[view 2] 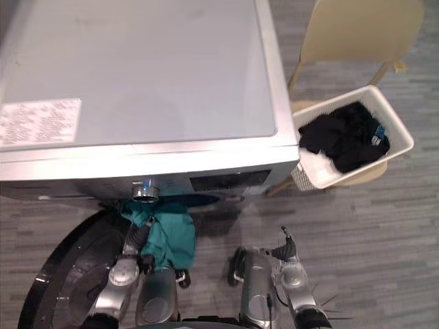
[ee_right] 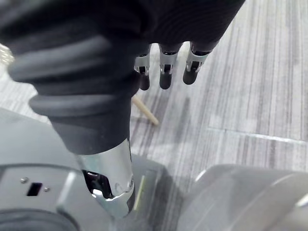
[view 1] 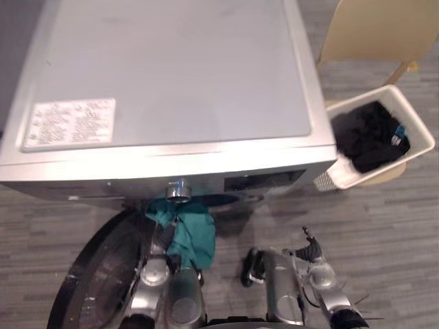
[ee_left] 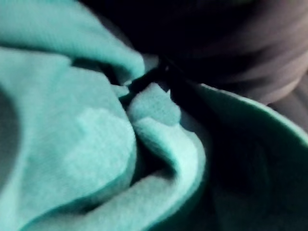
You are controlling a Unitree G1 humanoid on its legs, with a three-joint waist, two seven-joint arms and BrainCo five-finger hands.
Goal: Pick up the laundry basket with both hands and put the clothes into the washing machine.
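Soft teal garment (view 1: 188, 229) sits right at the drum mouth of the silver-grey front-load washing machine (view 1: 171, 75), just under its small chrome knob (view 1: 178, 190). It's half in, half out, w/ most of it draped down the machine's front. The left robot hand (view 1: 163, 240) is at that same mouth, buried in the cloth. In the left wrist view there's teal fabric bunched up close against the dark ribbed drum seal, so can't tell if it's grasping or has let go.

Risk, as I read it: too much cloth hangs outside the machine. If the hand backs off w/o a deeper push, the hanging weight prob. drags the whole piece off the lip onto the grey wood-plank floor (view 1: 384, 233) in front of the machine. It could also snag on the hand and come back out. And the round dark glass door (view 1: 96, 281), open at the machine's front-left, would pinch any trailing edge at the seal.

Orientation: long axis runs from the drum mouth down the machine's front. Upper end is tucked at the opening, free end points floorward, and the piece is folded and crumpled, not flat.

Right robot hand (ee_right: 165, 72) hangs low in front of the machine's right half, relaxed and holding nothing.

White plastic laundry basket (view 1: 418, 130) is just beside the machine's right side, up on a beige moulded chair (view 1: 377, 27), w/ a heap of black clothes (view 1: 367, 133) inside. So there's plenty left to load, and it's off the machine's right side, away from the busy hand.
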